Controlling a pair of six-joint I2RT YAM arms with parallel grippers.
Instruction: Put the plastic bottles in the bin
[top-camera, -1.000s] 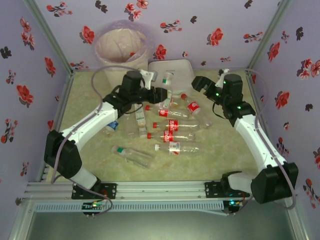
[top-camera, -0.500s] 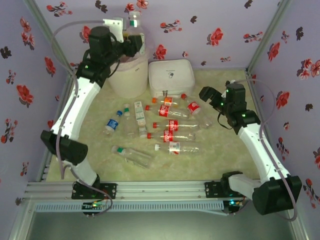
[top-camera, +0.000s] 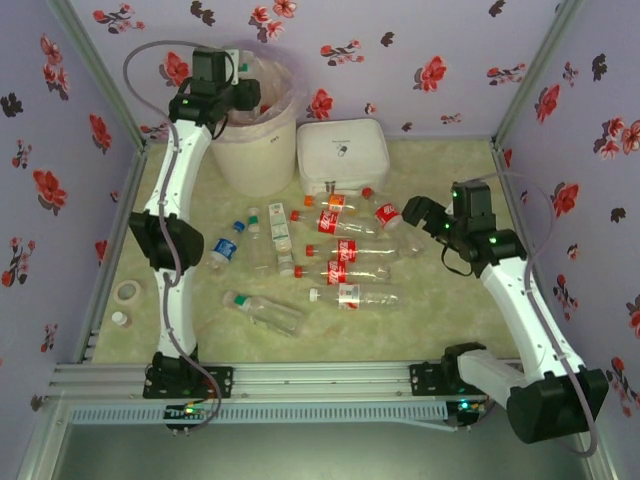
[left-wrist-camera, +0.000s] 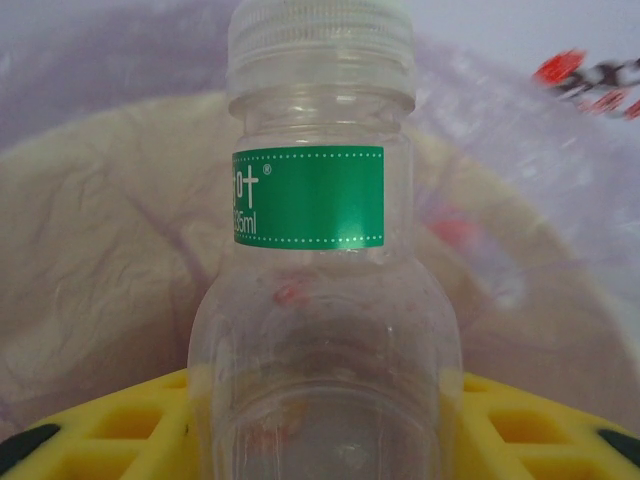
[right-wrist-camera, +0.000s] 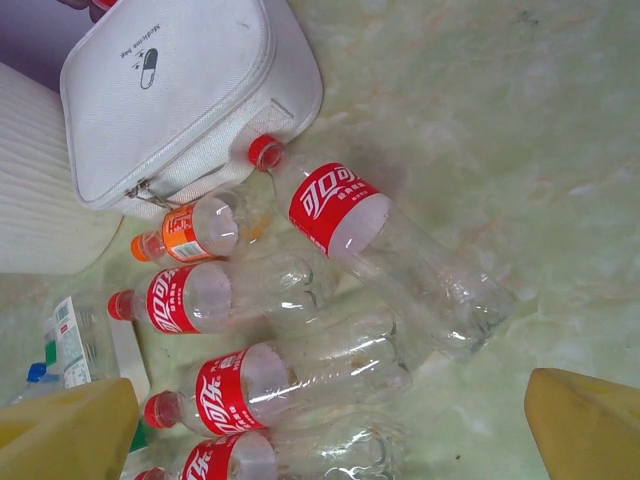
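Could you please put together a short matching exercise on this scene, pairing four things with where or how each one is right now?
Column one:
1. green-labelled bottle
2. orange-capped bottle
3. right gripper
4. white case

Column two:
a. open, holding nothing
b. lying flat beside the bin
c. held by the left gripper at the bin's mouth
d. lying on its side next to the white case

Pairs: 1-c, 2-d, 3-a, 4-b.
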